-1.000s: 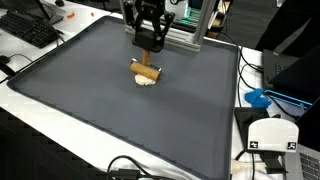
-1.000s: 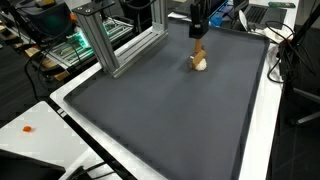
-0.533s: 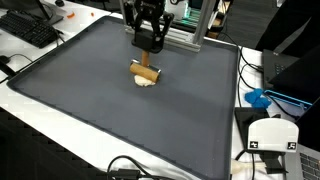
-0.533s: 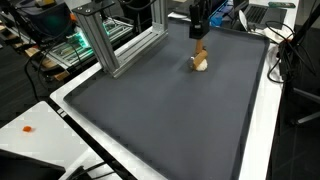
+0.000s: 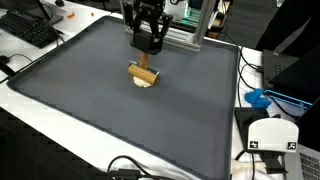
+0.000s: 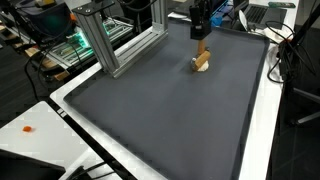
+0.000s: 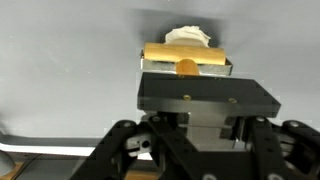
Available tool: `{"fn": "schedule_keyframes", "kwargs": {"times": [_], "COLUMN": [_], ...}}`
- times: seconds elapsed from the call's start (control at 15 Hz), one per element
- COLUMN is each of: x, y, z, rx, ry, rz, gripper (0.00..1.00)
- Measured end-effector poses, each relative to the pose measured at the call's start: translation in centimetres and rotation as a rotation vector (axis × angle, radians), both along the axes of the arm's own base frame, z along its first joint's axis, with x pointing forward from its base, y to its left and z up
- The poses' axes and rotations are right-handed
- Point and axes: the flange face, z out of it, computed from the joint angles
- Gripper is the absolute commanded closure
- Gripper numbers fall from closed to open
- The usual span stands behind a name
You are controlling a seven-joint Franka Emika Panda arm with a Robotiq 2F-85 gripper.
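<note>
**A:** On the gripper (image 5: 146, 46), how far apart are the fingers?

**B:** I can't tell. In the wrist view its black body hides the tips, and in both exterior views they are too small to read. It hangs pointing down at a slight tilt, right over the wooden piece (image 7: 185, 55). It is gripping the piece.

**A:** And the piece itself?

**B:** It's a short bar with 1 round peg end facing the wrist camera and a white lump (image 7: 188, 36) under or just behind it, on the grey mat (image 5: 90, 110). I'd judge the slightly tilted pose suits a top-down hold on the peg.

**A:** Where on the desk (image 5: 22, 92)?

**B:** About midway between the edge carrying the aluminium frame (image 5: 190, 38) and the opposite edge. A keyboard (image 5: 28, 28) sits off the mat at 1 corner.
</note>
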Motion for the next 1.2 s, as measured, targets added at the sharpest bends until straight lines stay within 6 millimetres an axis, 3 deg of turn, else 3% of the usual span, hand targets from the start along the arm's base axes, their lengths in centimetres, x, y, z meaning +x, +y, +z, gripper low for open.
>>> {"fn": "schedule_keyframes", "kwargs": {"times": [1.2], "x": [-0.33], "y": [0.37], "z": [-0.28], "rx": [-0.008], "ry": [0.049], "rz": [-0.056], "gripper": [0.65]}}
